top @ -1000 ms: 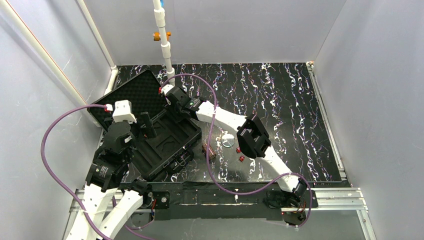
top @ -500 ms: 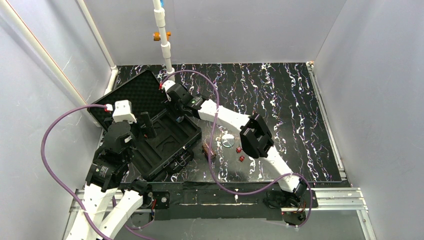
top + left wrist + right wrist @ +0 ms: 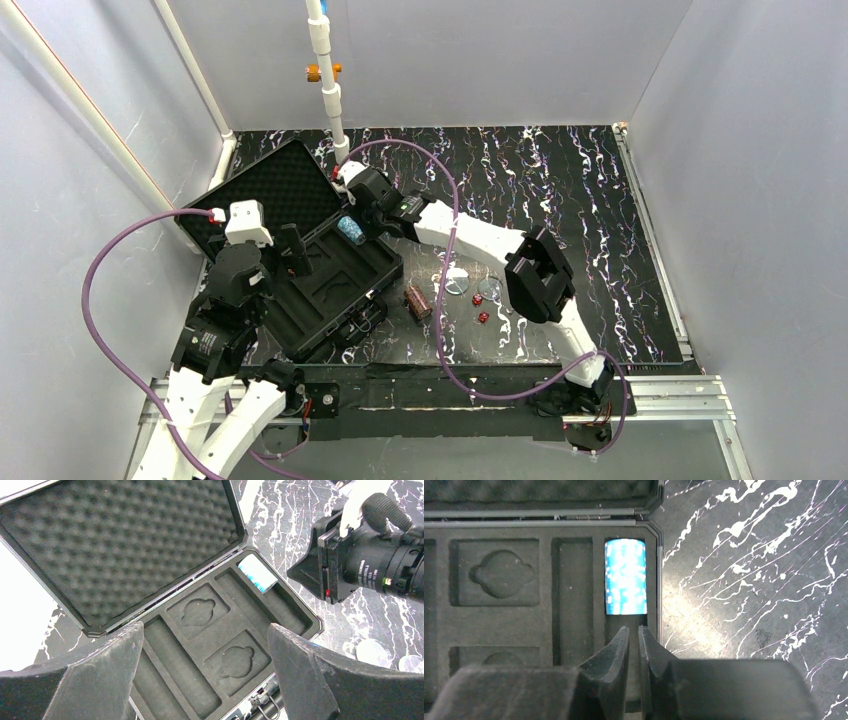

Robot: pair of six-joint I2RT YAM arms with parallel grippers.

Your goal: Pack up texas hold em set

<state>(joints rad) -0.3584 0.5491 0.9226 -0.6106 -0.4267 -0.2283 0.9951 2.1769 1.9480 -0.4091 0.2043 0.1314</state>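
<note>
Above the black case [image 3: 340, 275], whose end slot holds the blue-white chip stack [image 3: 625, 576], the right gripper [image 3: 633, 635] hangs empty, jaws nearly together, the left gripper [image 3: 205, 630] wide open; next, I judge, comes fetching the brown chip stack [image 3: 417, 302], dice [image 3: 484, 317] and clear discs [image 3: 456, 281] off the table [image 3: 580, 220] beside it.

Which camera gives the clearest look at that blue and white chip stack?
Right wrist: the blue-white chip stack fills mid-frame, large and unobstructed. Left wrist shows it smaller, near the top edge; top view, just a blue speck.

case slots [image 3: 180, 665]: free (all but one) | blocker: blue-white stack [image 3: 625, 576], hinge end
</note>
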